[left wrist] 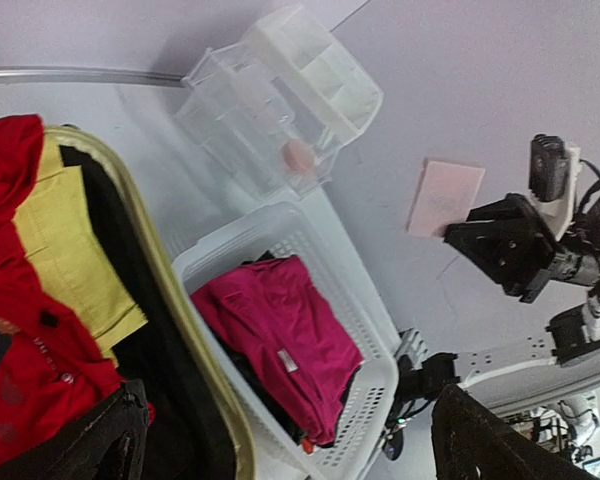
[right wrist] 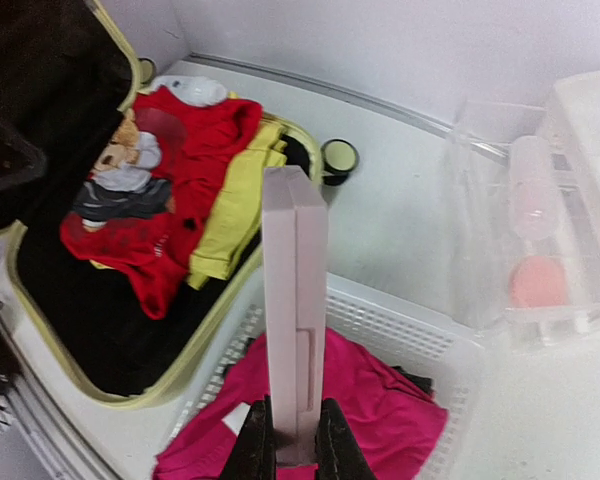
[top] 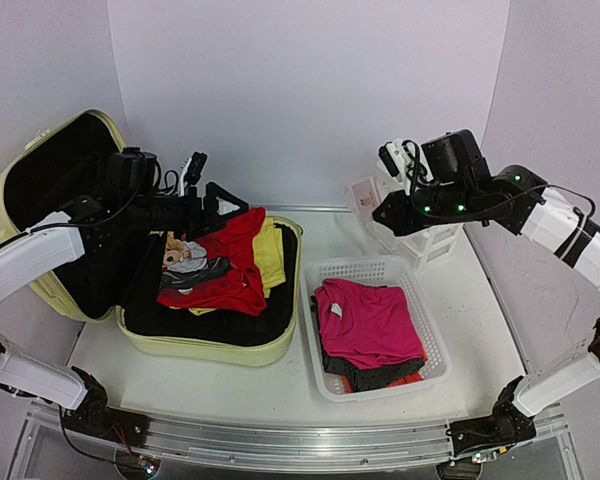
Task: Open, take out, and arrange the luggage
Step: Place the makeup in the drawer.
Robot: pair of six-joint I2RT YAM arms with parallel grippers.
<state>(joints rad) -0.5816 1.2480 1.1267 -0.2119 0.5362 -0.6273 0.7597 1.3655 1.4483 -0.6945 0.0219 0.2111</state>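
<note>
The luggage point(top: 212, 346) lies open at the left, its black-lined lid up against the wall. Inside are red point(top: 235, 262) and yellow point(top: 269, 250) garments and a small teddy point(top: 178, 252). My left gripper point(top: 232, 205) hovers open over that pile, holding nothing. In its wrist view its fingers point(left wrist: 90, 440) stand wide apart above the luggage rim point(left wrist: 170, 290) and the basket. My right gripper point(right wrist: 293, 450) is shut on a flat pale pink case point(right wrist: 295, 290), held upright above the basket; from above the case point(top: 365, 191) shows at the gripper point(top: 383, 214).
A white mesh basket point(top: 420, 318) holding a magenta garment point(top: 368, 320) sits right of the luggage. A clear drawer organizer point(top: 432, 242) stands behind it at the back right, with a pink round item point(right wrist: 538, 282) inside. A wheel point(right wrist: 339, 157) shows at the luggage's far corner.
</note>
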